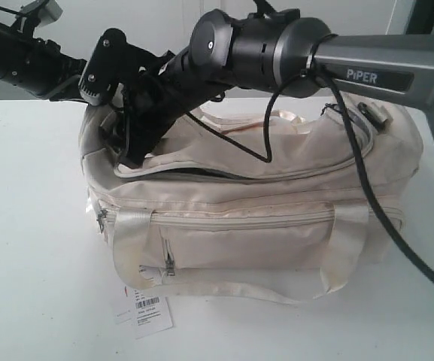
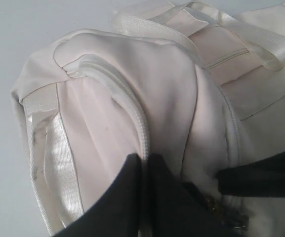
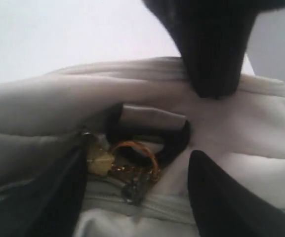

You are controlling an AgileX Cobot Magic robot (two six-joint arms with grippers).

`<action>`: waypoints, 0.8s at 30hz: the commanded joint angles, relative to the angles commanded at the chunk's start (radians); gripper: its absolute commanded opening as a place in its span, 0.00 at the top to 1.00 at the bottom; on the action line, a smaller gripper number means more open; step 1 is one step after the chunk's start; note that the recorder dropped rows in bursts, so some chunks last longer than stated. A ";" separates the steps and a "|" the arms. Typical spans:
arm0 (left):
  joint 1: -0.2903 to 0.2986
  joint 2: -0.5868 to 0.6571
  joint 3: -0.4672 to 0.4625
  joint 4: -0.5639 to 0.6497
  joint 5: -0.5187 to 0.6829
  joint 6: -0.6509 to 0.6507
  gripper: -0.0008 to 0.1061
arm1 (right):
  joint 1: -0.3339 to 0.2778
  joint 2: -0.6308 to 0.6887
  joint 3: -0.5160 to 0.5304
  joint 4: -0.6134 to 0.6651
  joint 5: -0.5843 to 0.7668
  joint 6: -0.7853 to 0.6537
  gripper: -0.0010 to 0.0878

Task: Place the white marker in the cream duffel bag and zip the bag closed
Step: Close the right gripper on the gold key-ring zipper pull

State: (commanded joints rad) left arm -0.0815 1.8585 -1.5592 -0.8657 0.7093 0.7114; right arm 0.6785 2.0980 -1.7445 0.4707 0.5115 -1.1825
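The cream duffel bag (image 1: pixel 277 226) sits mid table (image 1: pixel 36 263), zip (image 1: pixel 201 173) part open; the white marker is hidden. Left gripper (image 2: pixel 143 160) pinches its seam; right gripper (image 3: pixel 204 123) gapes by the zip pull (image 3: pixel 131 191) and might miss it, dragging the bag.

White "PiPER" on the grey arm link (image 1: pixel 382 75); barcode tag (image 1: pixel 150 312) print too small to read

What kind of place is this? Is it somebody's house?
Probably a robot lab, not a home: a plain white table, a grey robot arm marked PiPER, and a cream duffel bag with its barcode tag still on.
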 joint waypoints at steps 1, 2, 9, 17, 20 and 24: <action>0.000 0.000 0.000 0.000 0.000 0.000 0.99 | 0.000 0.004 0.000 0.000 -0.010 0.000 0.34; 0.000 0.000 0.000 0.000 0.000 0.000 0.99 | 0.000 0.009 0.000 0.000 -0.016 -0.008 0.34; 0.000 0.000 0.000 -0.002 0.002 0.000 0.99 | 0.000 0.023 0.000 0.000 -0.042 -0.053 0.49; 0.000 0.000 0.000 -0.002 0.009 0.012 0.99 | 0.000 0.016 0.000 0.000 -0.020 -0.054 0.99; 0.000 0.000 0.000 -0.002 0.009 0.022 0.99 | 0.000 0.001 0.000 0.000 0.029 -0.051 0.99; 0.000 0.000 0.000 -0.002 0.009 0.022 0.99 | 0.000 -0.026 0.000 0.000 0.048 -0.045 0.99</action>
State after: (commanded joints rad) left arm -0.0815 1.8585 -1.5592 -0.8674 0.7188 0.7330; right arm 0.6785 2.0722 -1.7445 0.4707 0.5600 -1.2271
